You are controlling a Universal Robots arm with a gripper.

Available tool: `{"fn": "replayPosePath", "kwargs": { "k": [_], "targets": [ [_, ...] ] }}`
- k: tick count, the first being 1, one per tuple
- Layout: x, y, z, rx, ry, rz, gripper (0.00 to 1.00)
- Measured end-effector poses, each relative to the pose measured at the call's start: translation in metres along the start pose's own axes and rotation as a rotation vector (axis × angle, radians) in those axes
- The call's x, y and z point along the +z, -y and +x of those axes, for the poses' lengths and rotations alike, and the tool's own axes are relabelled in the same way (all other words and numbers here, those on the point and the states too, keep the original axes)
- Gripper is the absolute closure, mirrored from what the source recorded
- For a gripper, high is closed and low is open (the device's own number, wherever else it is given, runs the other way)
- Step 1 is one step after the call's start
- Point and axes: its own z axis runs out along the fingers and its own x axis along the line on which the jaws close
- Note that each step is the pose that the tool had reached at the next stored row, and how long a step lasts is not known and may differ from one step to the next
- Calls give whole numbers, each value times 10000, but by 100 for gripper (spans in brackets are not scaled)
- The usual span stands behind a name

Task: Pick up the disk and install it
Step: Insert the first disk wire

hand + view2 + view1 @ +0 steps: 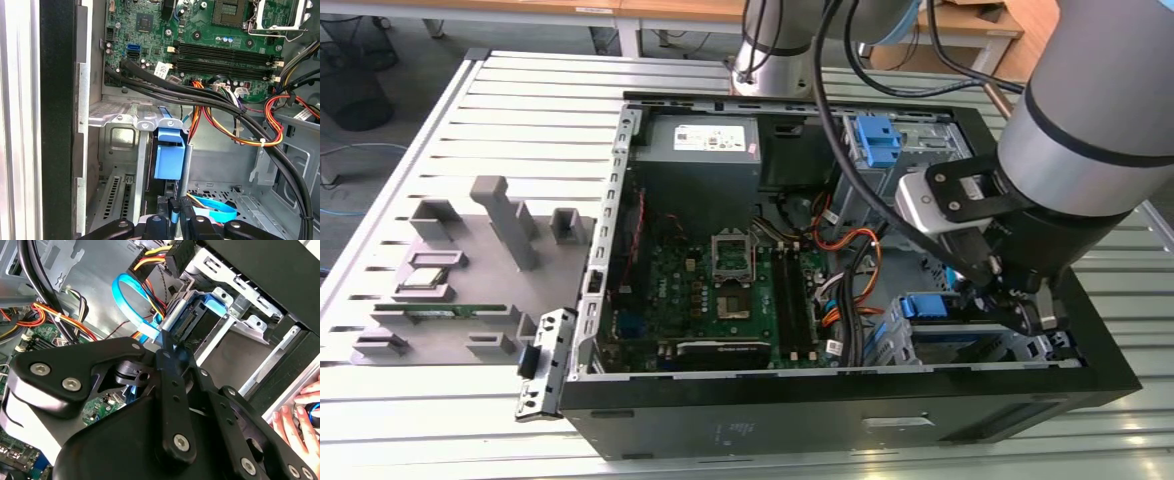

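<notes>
1. the gripper [1007,300] sits low at the right of the exterior view, inside the open computer case [720,430]. in the second wrist view its black fingers [170,390] are nearly closed beside the drive cage, not clamped on the disk.
2. the disk stands on edge in the metal drive cage [120,117]; in the first wrist view its long axis runs up and down the centre of the frame, from the gripper [175,220] at the bottom edge toward the cage's tabs, with the blue latch [169,155] facing the camera.
3. in the exterior view the drive cage's latch shows as a blue piece just left of the gripper.
4. a light blue flat cable [130,302] loops just beside the disk, and orange and yellow wires [250,137] and thick black cables [200,97] cross near the cage.
5. the green motherboard [720,290] lies at centre frame in the exterior view.
6. a person's hand [295,417] rests at the lower right edge of the second wrist view, outside the case.
</notes>
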Motion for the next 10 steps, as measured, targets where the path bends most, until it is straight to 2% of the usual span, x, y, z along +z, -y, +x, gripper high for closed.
{"fn": "replayPosePath", "kwargs": {
  "k": [3,10],
  "targets": [
    [-26,6,-2,0,0,0,77],
    [-204,45,-17,0,-4,-1,77]
  ]
}}
